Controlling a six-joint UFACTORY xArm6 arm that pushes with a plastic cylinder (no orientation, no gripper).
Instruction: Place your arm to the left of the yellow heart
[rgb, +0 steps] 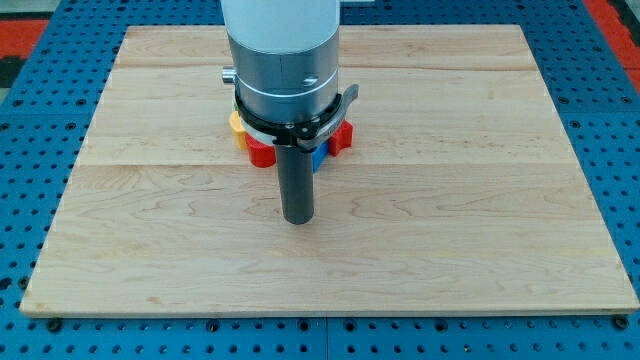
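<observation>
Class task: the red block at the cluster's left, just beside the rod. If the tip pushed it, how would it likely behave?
The red block sits low and flat on the wooden board, so it would probably slide, not tip or roll. It looks rigid. Touching the yellow block, it would likely nudge that too. My tip is below the cluster.

The yellow heart (236, 123) shows only as a small yellow sliver at the left edge of the arm's grey body, which hides most of it, so its heart shape cannot be made out. It lies flat on the wooden board, toward the far middle, at the left end of a tight cluster of blocks. My tip (298, 219) rests nearer and to the right of it, apart
</observation>
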